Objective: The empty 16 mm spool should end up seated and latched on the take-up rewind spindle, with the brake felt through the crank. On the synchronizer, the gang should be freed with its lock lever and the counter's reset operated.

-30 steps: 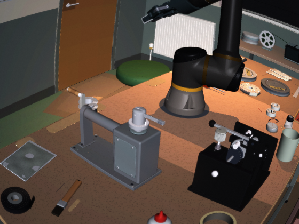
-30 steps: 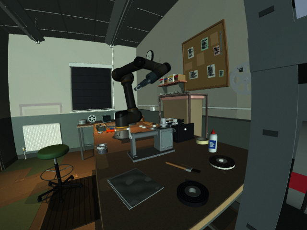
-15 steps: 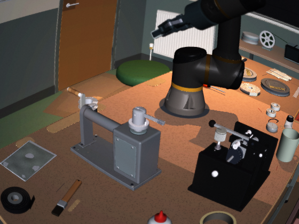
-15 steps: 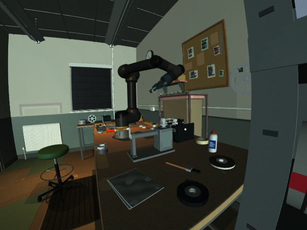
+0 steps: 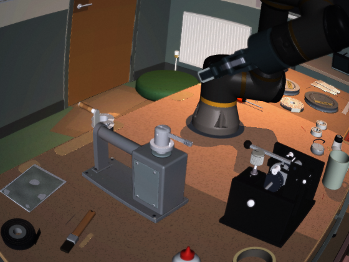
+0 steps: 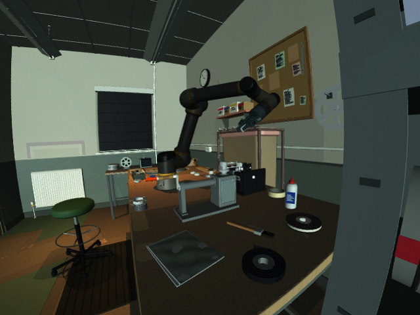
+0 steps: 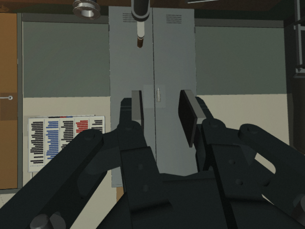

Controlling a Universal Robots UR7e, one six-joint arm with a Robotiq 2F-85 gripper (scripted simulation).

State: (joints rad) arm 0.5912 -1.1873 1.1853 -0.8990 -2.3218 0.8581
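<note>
The gripper (image 5: 202,75) (image 6: 240,129) (image 7: 161,108) hangs high in the air above the bench, partly open and holding nothing between its fingers. Far below it stands the grey rewind (image 5: 137,168) (image 6: 207,195), with its upright spindle (image 5: 162,137) bare on top of the gearbox and its crank handle (image 5: 85,107) at the far end of the arm. The black synchronizer (image 5: 271,193) (image 6: 250,179) sits to the right of the rewind, with a lever ending in a black knob (image 5: 247,144) on top. I cannot tell which of the reels on the bench is the empty 16 mm spool.
Behind the work stands the arm's base (image 5: 218,106), with film cans and reels (image 5: 321,101) to its right. A green stool (image 5: 165,82), a brush (image 5: 78,230), a roll of black tape (image 5: 18,234), a glass plate (image 5: 32,187), a cup (image 5: 336,170) and a glue bottle (image 6: 291,193) surround the bench.
</note>
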